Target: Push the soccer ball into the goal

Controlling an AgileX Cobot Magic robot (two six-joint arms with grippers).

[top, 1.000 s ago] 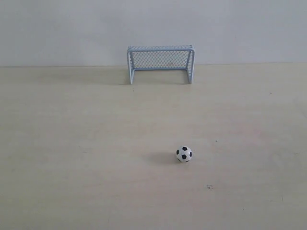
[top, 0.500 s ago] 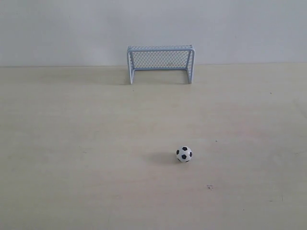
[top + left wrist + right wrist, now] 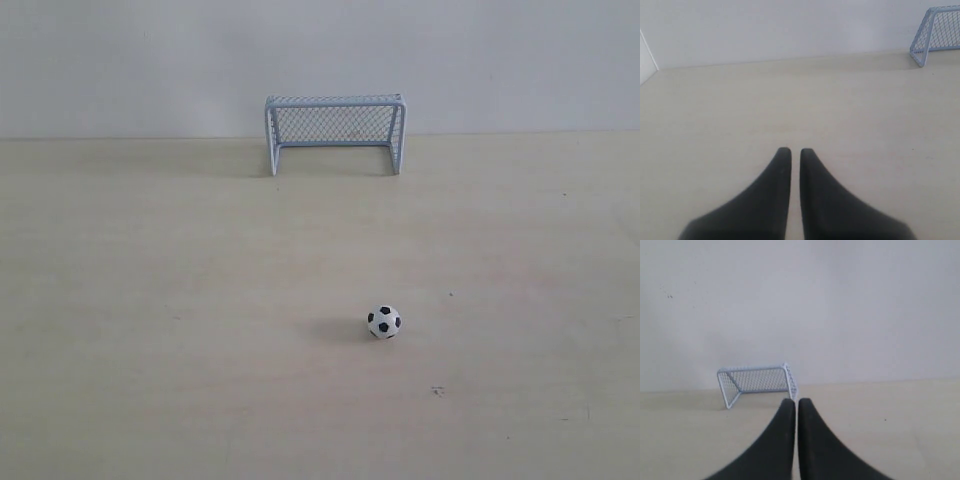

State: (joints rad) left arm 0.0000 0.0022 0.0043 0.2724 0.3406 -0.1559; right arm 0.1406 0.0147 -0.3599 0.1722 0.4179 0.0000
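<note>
The soccer ball, small and white with black patches, rests on the pale tabletop near the front, a little right of centre. The pale blue goal with mesh netting stands at the back against the wall, its mouth facing the ball. Neither arm shows in the exterior view. In the left wrist view my left gripper is shut with nothing held, and the goal sits at the frame's edge. My right gripper is shut and empty, with the goal beyond its tips. The ball is out of both wrist views.
A plain white wall runs behind the goal at the table's back edge. A few small dark specks mark the tabletop near the ball.
</note>
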